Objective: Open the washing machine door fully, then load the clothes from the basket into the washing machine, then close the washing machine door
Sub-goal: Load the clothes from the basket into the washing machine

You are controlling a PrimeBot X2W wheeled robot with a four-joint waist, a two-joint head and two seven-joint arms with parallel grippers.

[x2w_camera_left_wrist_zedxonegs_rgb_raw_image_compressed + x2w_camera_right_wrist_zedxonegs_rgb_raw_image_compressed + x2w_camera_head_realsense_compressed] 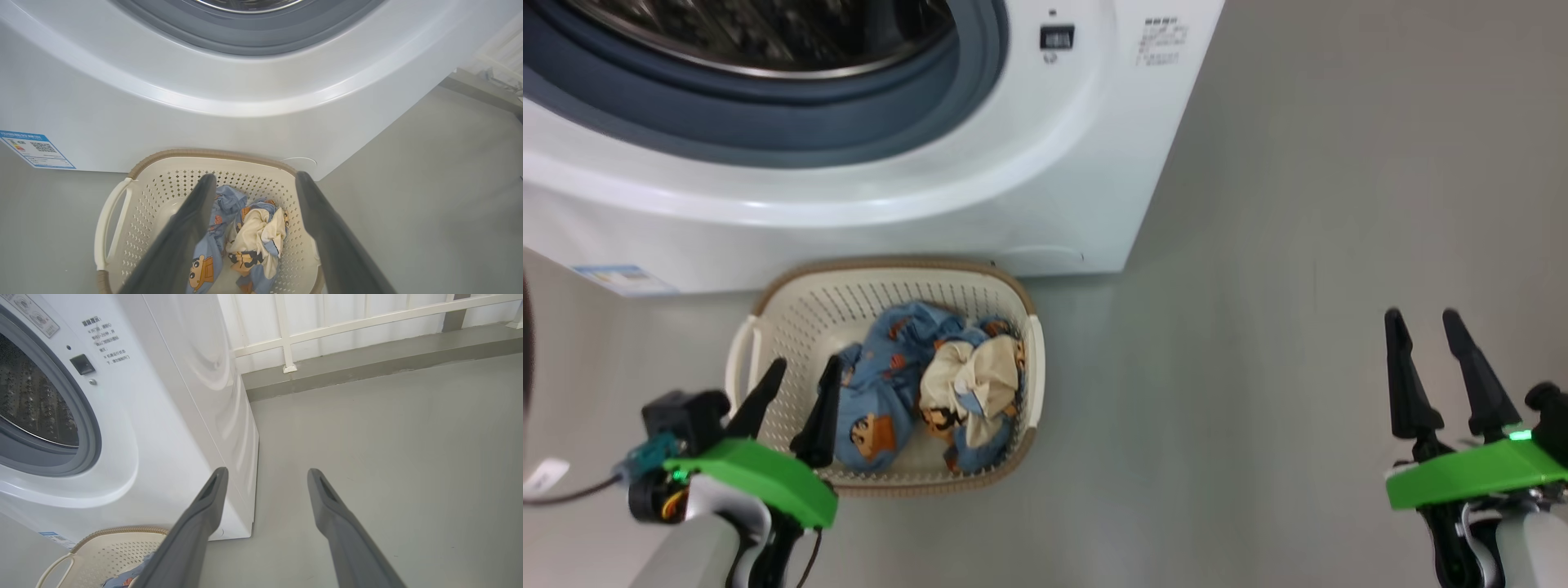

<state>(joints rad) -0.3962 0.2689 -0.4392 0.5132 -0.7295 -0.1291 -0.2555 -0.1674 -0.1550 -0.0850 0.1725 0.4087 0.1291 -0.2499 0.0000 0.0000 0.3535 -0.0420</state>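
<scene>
Door: the mouth of the drum [768, 33] stands uncovered at 11 o'clock in the head view. The dark sliver [526, 343] at 9 o'clock may be the washing machine door swung aside, but too little of it shows for me to be sure. If it is not fully open, it could drift back into my arm's path during loading.

Left gripper [805, 367]: at 7 o'clock, with jaws spread wide and nothing in them, hovering over the basket's 9 o'clock half. If I go straight down from here, one finger could land on the perforated wall, or hook a hole and drag the basket.

Basket [890, 265]: on the floor, close against the foot of the washing machine [849, 204] and directly beneath the drum. It looks light, so a nudge could slide it or tip it.

Clothes [931, 384]: both are bunched toward the basket's 3 o'clock side. The cream one [972, 376] sits on top of the blue one [882, 367]. Because they are tangled, I may lift only one, or the second may come up loosely and fall to the floor on the way. A shallow pinch on soft cloth could also slip.

Rubber ring [768, 122]: a trailing sleeve left across it would get caught when the door closes.

Right gripper [1423, 318]: at 4 o'clock, over bare floor [1298, 245] and well apart from the basket, with jaws spread and nothing in them. Swinging it in carelessly could clip the machine's corner.
</scene>
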